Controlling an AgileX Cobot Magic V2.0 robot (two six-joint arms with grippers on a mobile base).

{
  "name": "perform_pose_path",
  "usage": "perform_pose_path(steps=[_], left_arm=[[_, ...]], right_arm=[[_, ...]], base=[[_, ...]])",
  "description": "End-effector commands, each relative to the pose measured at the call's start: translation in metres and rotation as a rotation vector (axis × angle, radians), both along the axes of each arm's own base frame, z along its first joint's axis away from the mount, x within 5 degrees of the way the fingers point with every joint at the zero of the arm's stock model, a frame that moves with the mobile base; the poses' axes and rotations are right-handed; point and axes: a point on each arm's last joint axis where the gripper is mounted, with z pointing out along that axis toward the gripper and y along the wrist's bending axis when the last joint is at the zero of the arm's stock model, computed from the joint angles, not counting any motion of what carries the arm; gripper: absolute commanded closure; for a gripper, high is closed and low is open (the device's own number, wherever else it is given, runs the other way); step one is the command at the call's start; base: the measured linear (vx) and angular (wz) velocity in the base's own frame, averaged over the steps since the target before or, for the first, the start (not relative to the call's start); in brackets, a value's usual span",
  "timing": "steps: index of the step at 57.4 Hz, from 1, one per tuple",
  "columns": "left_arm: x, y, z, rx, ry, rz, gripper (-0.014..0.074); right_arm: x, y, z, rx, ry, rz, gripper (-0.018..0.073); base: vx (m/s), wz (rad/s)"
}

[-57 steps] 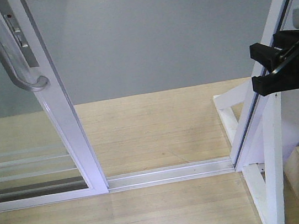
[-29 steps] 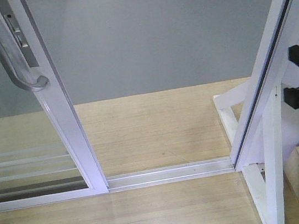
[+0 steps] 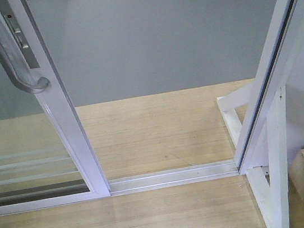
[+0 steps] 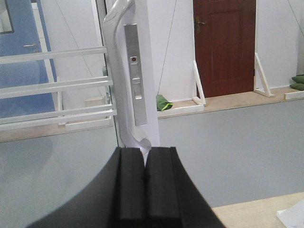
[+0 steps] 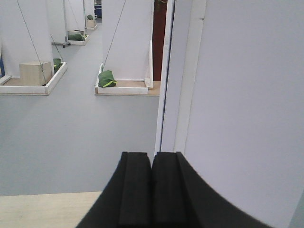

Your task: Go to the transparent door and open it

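The transparent door [image 3: 7, 128] stands at the left of the front view, slid left in its glossy white frame [image 3: 73, 136], with thin white bars across the glass. Its curved grey handle [image 3: 1, 50] and lock plate [image 3: 22, 41] are at the top left. No gripper shows in the front view. In the left wrist view my left gripper [image 4: 145, 152] is shut and empty, pointing at the handle [image 4: 116, 71] and lock plate [image 4: 134, 76], with the handle's lower end just above the fingertips. My right gripper [image 5: 152, 156] is shut and empty, facing a white frame edge [image 5: 183, 71].
A floor track [image 3: 172, 176] runs across the open gap to the handle-less white-framed panel [image 3: 270, 69] on the right, braced by a white triangular post [image 3: 277, 176]. Wooden platform in front, grey floor beyond. A brown door [image 4: 223, 42] stands far back.
My right gripper, seen at the right edge of the front view before, has moved right and out of that view. The door has not moved.
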Motion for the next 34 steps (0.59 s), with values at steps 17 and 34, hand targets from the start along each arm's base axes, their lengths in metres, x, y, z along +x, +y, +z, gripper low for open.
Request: perform_pose_path(steps=[17, 34], left_arm=[[0.000, 0.000, -0.001, -0.025, -0.058, -0.006, 0.0602], [0.000, 0.000, -0.001, -0.025, -0.057, -0.006, 0.0602]], right_arm=[[-0.015, 0.001, -0.035, -0.016, -0.081, -0.006, 0.0567], [-0.015, 0.001, -0.036, -0.014, -0.070, -0.006, 0.0567]], base=[[0.00, 0.00], [0.00, 0.00]])
